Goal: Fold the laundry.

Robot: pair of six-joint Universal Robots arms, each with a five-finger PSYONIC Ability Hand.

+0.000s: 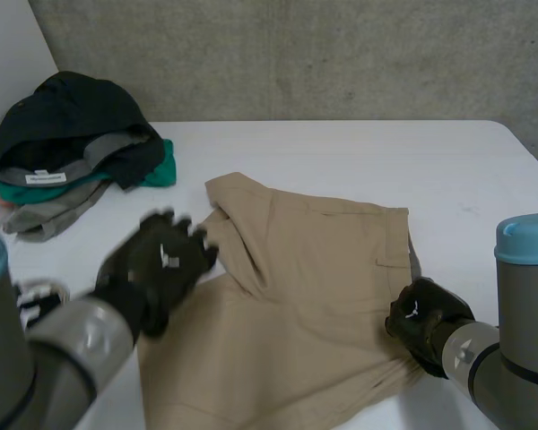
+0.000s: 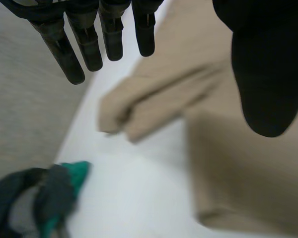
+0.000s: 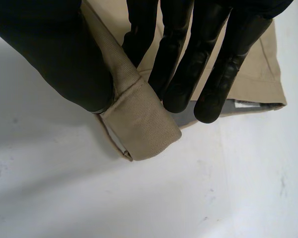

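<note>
Tan shorts [image 1: 314, 287], centre, partly folded; right hand [image 1: 421, 315] pinches lower-right corner; left hand [image 1: 161, 262] spread, empty; clothes pile [image 1: 72, 134], upper left, unfolded.

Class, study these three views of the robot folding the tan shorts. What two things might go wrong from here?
1. The right hand pinches only a narrow band at the edge of the tan shorts between thumb and fingers, so lifting may let it slip out.
2. The left hand hangs open over the shorts, holding nothing. If the right pulls alone, the garment may slide and its turned-over flap bunch up.
</note>
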